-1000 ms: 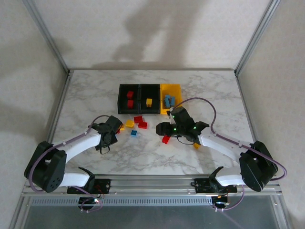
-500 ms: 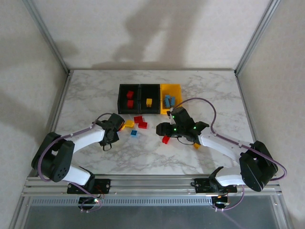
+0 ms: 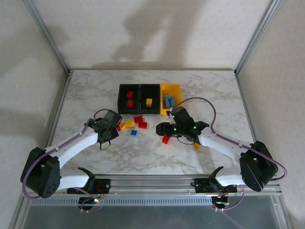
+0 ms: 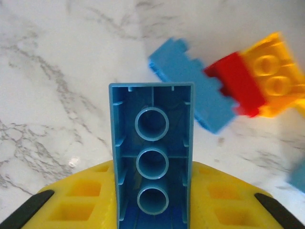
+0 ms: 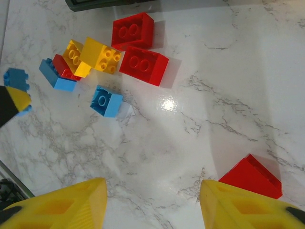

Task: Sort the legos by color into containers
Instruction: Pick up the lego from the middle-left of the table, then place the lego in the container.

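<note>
The left hand (image 4: pixel 152 212) pinches a long blue brick (image 4: pixel 152 124), hollow underside showing.

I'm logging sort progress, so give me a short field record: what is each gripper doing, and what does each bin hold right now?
left gripper: jaws shut on a blue brick
right gripper: jaws open, empty
left black bin: red bricks
middle black bin: one yellow brick
yellow bin: blue bricks
loose bricks: red, yellow and blue, on the table between the arms

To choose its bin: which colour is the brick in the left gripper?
The brick is blue; left wrist view.
</note>
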`<state>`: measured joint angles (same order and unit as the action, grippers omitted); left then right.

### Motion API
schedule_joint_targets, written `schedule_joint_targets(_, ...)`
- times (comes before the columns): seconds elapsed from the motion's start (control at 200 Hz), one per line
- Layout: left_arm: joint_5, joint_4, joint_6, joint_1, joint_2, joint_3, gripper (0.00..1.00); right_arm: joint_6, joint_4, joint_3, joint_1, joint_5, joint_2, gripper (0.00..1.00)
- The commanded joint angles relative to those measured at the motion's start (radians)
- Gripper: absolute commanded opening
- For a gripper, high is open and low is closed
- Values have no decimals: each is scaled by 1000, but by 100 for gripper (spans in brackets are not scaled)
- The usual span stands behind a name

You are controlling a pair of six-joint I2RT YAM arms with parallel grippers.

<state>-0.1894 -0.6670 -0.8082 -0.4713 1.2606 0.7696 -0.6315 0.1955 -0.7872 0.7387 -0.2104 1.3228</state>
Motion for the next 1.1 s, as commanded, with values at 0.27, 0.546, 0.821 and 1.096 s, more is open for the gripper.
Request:
schedule_joint_targets(0.27, 13, -18, 15, -154, 214, 383, 19, -36, 75, 20, -84, 50, -169, 54)
schedule_joint_targets(0.546, 45, -15, 81, -277, 588, 795, 19, -78, 202, 91, -237, 124, -356, 56)
schedule_joint_targets(0.821, 98, -99, 125, -314, 951, 1267, 19, -106, 276, 140, -277, 150, -494, 56)
schedule_joint_targets(1.096, 156, -173, 132, -305, 1190, 1571, 21, -107, 319, 142, -281, 184, -549, 57)
